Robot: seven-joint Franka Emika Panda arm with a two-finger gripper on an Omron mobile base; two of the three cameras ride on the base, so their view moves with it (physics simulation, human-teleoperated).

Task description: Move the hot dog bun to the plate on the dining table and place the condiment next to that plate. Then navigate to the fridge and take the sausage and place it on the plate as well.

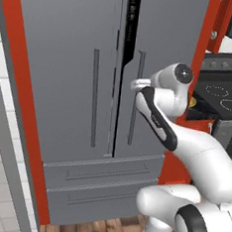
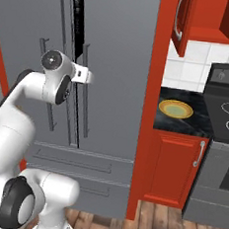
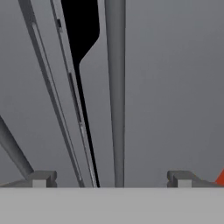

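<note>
No text (or label) can be read.

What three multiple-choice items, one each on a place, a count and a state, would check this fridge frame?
1. Where is the yellow plate?
A. on the floor
B. on the dark counter right of the fridge
C. in a fridge drawer

2. How many long bar handles on the fridge doors?
A. two
B. four
C. none

3. How do the jaws of the gripper stand?
A. shut on a bottle
B. open, straddling the right door's handle
C. shut, empty

Answers: 1 B, it lies beside the stove; 2 A, one per door; 3 B, tips wide apart.
</note>
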